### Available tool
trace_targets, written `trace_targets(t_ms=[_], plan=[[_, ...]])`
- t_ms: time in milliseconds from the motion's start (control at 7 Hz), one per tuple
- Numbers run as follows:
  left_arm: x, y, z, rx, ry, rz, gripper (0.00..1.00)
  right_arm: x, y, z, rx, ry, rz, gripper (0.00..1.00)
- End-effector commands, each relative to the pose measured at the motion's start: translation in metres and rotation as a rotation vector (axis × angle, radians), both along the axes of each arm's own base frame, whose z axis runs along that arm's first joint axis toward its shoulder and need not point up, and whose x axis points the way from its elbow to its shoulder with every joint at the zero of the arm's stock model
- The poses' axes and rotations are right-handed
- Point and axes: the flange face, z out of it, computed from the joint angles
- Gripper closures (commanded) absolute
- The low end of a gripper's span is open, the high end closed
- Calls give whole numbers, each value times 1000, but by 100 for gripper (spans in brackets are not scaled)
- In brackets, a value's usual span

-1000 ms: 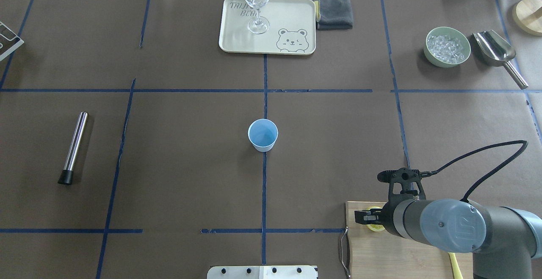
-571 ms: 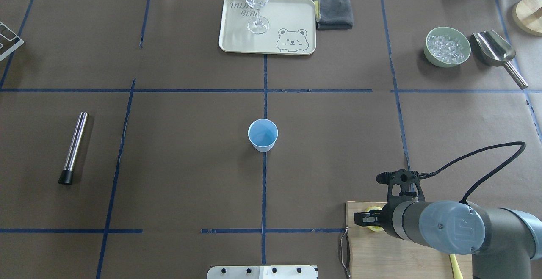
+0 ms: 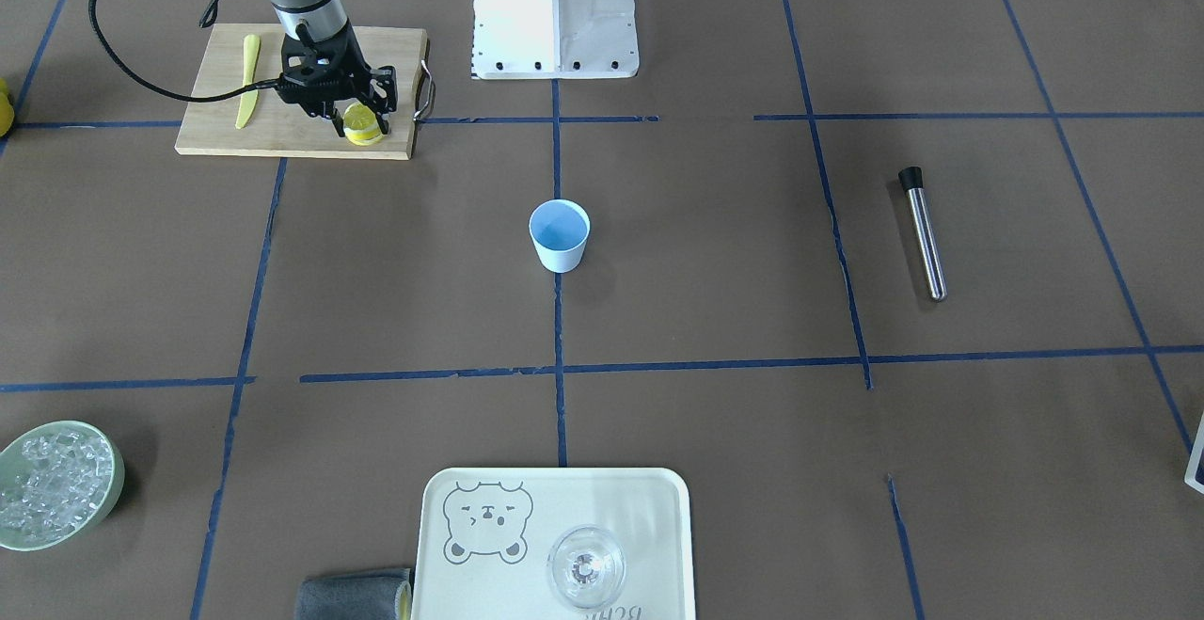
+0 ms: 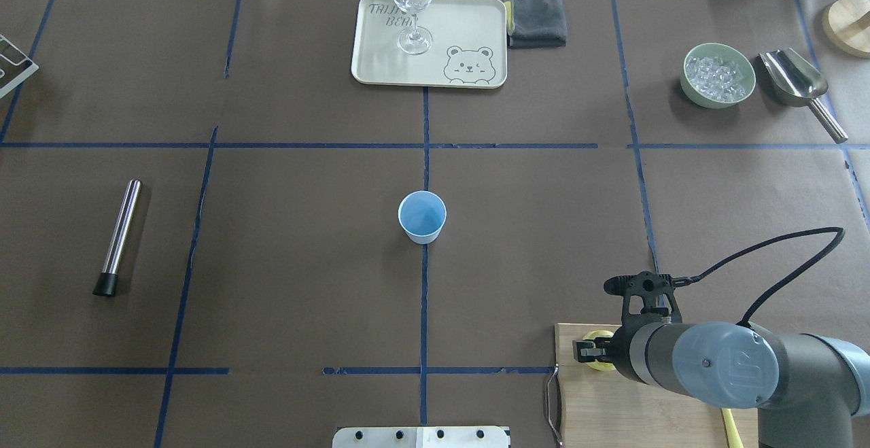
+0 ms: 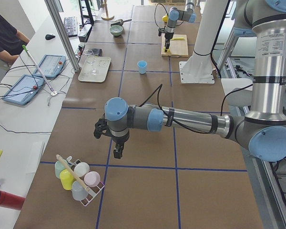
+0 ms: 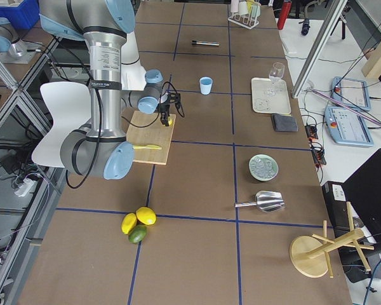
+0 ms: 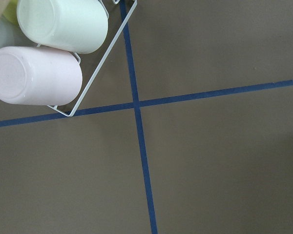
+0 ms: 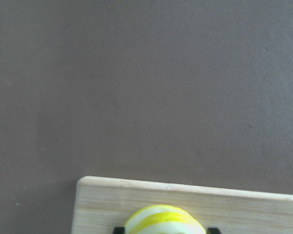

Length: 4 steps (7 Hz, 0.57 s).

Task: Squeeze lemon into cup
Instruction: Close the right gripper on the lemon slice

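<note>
The lemon (image 3: 363, 128), resting on the board (image 3: 282, 135) well apart from the cup (image 3: 560, 236), is clasped on both sides by the right gripper (image 3: 361, 116). How far the left gripper (image 5: 117, 153) is opened cannot be told.

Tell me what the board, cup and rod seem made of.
Board: pale wood, matte, grain lines showing. Cup: likely paper or plastic, matte pale blue outside, deeper blue inside. Rod: polished metal, bright glints; black cap, maybe rubber.

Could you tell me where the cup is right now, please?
In the overhead view the cup stands upright mid-table on the central blue tape line, nearer than the bear tray, left of the cutting board.
</note>
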Motion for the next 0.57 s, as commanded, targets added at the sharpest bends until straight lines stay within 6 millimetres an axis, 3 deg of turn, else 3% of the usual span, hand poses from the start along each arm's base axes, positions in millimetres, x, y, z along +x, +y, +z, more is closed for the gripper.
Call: trace_targets(t_ms=[0, 429], plan=[[0, 0, 0, -1, 0, -1, 0, 4, 0, -5, 1, -10, 2, 52], [0, -1, -1, 3, 0, 0, 0, 7, -2, -8, 2, -15, 6, 52]])
